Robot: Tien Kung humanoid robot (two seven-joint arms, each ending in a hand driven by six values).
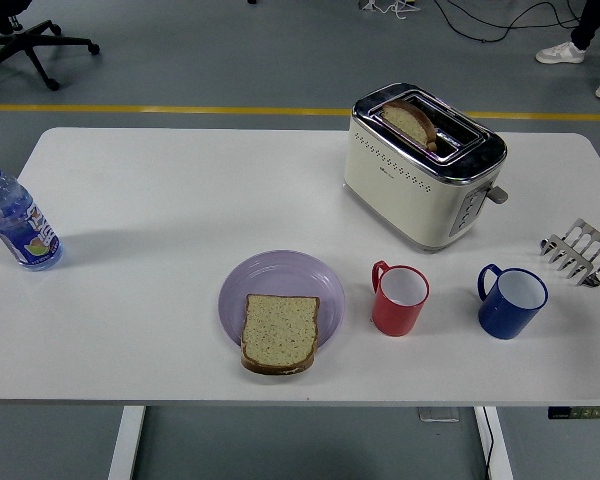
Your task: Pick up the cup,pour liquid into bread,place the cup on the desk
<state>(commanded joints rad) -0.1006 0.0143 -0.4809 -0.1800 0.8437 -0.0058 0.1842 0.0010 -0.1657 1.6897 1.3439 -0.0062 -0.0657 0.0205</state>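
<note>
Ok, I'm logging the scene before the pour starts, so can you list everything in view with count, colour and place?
table: 1, white, fills most of the view
toaster: 1, cream and chrome, far right of centre, a bread slice in one slot
plate: 1, lilac, near centre
bread: 1 slice, brown crust, on the plate's near side, overhanging its rim
red cup: 1, white inside, right of the plate, handle to the left
blue cup: 1, white inside, right of the red cup, handle to the left
toast rack: 1, metal, right edge
water bottle: 1, clear with blue cap, left edge
office chair: 1, black, floor at top left
shoes: 2, white, a person's, floor at top right
robot hands: none in view
</note>
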